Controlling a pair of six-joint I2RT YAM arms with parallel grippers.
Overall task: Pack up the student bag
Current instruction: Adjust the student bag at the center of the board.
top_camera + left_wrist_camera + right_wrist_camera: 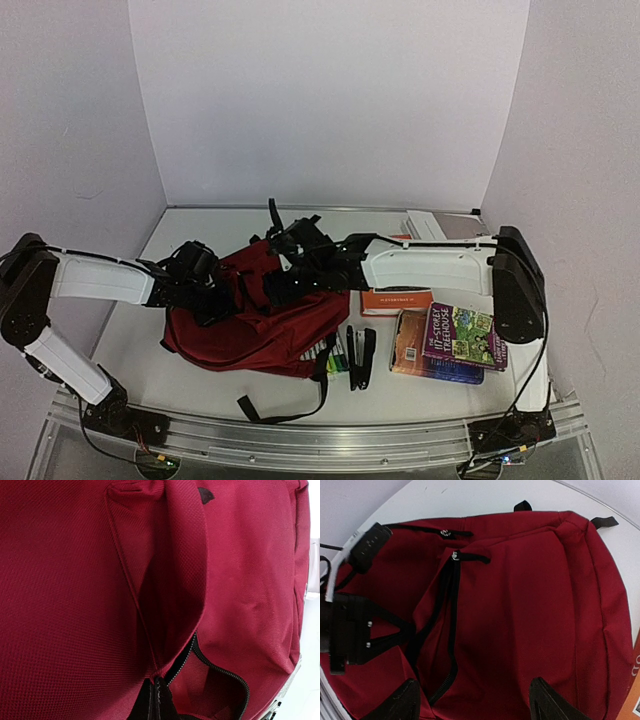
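The student bag (250, 330) hides the left jaws, perhaps clamped on fabric.

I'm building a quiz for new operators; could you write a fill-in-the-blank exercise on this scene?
The student bag is dark ____. The black stapler lies to the bag's ____. The Treehouse book rests on another ____. The right gripper over the bag is ____.
Missing words: red; right; book; open.
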